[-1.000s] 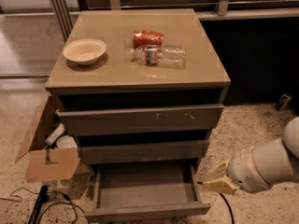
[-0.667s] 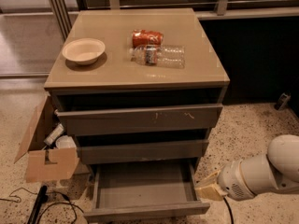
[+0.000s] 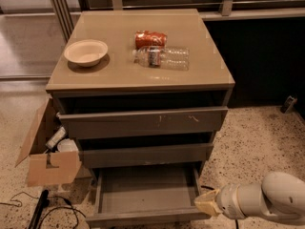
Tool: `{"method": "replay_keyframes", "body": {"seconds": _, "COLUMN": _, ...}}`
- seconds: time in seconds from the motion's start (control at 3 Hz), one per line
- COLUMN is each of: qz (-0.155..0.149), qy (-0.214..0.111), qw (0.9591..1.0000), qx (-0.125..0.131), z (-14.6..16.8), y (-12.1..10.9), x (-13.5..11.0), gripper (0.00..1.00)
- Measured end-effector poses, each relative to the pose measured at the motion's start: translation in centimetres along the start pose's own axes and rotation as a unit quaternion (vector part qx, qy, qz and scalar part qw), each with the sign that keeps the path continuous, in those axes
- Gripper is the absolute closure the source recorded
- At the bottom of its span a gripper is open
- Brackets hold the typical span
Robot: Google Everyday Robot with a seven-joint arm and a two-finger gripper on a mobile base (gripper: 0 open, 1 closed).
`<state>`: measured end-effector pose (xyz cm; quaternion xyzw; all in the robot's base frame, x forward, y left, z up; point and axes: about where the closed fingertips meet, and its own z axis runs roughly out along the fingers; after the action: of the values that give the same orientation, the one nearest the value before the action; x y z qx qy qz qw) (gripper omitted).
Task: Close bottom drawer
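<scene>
While the bottom drawer (image 3: 145, 192) stands pulled well out at the foot of a grey-brown cabinet (image 3: 209, 56), the robot's gripper (image 3: 206, 208) hangs low over the speckled floor (image 3: 257, 142) at the drawer's right front corner, just outside its right wall. Whether the tan tip touches that corner cannot be told, but the gripper is closed. Behind it the white arm (image 3: 269, 202) runs off toward the lower right edge. Only the grey floor of the shallow tray shows inside the drawer.

Above it, the middle drawer (image 3: 145, 155) and the top drawer (image 3: 143, 121), whose front bears pale scratch marks, each sit slightly ajar, with a dark gap above each front; what they hold is hidden.

On the cabinet top a pale bowl (image 3: 86, 52) rests near the left edge, upright, its inside showing plain. Further right, a red can (image 3: 150, 38) lies on its side, and a clear plastic bottle (image 3: 162, 57) lies on its side just in front of it.

Left of the cabinet, an open cardboard box (image 3: 50, 168) sits on the floor with its flaps spread, holding a white bottle-like item (image 3: 56, 137) tilted against the wall and another pale object (image 3: 67, 146) beside it. Dark cables (image 3: 24, 205) trail across the floor before the box.
</scene>
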<state>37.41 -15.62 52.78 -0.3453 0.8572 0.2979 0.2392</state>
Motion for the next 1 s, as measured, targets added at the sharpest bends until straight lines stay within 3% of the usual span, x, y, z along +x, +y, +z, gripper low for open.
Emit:
{"method": "replay_keyframes", "body": {"seconds": 0.33, "qz": -0.067, "qy": -0.011, "qw": 0.9974, "qx": -0.025, "z": 1.0, "y": -0.8, "x": -1.0, "gripper": 1.00}}
{"method": "replay_keyframes", "body": {"seconds": 0.67, "qz": -0.124, "qy": -0.001, "qw": 0.9913, "qx": -0.046, "z": 0.2, "y": -0.7, "x": -3.0, "gripper": 1.00}}
{"method": "replay_keyframes", "body": {"seconds": 1.0, "qz": -0.124, "qy": -0.001, "qw": 0.9913, "qx": -0.046, "z": 0.2, "y": -0.7, "x": -3.0, "gripper": 1.00}}
